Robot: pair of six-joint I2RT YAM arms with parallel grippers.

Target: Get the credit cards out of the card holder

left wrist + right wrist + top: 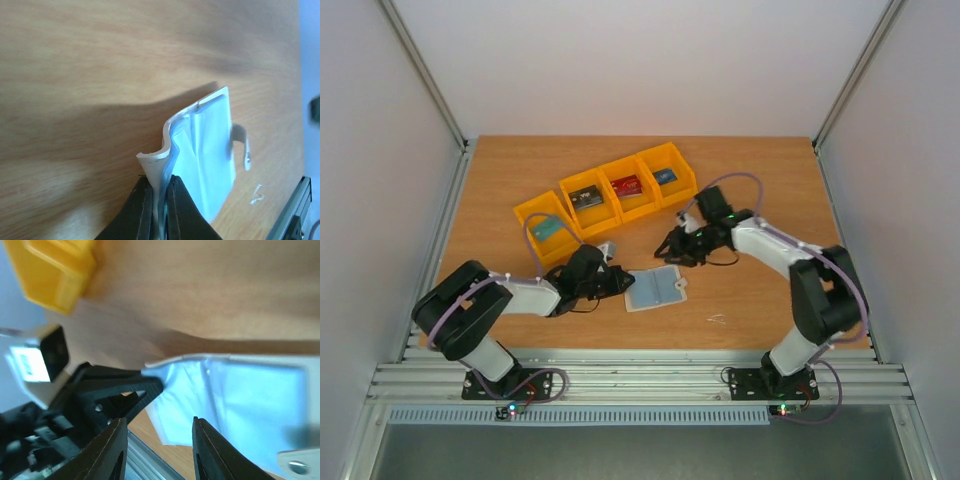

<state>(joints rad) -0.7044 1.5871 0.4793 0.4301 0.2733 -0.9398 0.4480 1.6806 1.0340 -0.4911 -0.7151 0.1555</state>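
Note:
The card holder (655, 289) lies open on the table, pale blue-grey face up, its side tab to the right. My left gripper (616, 282) is shut on its left edge; the left wrist view shows the jaws (160, 182) pinching the cream and blue layers of the holder (210, 150). My right gripper (670, 246) is open and empty, just above the holder's far edge. In the right wrist view its fingers (159, 427) straddle the holder (250, 395). The teal card (550, 229), dark card (587, 197), red card (627, 186) and blue card (666, 176) each lie in a yellow bin.
Several yellow bins (610, 195) stand in a row behind the grippers; one corner shows in the right wrist view (55, 270). A small white scrap (717, 320) lies near the front edge. The left gripper's fingers (115, 390) show in the right wrist view.

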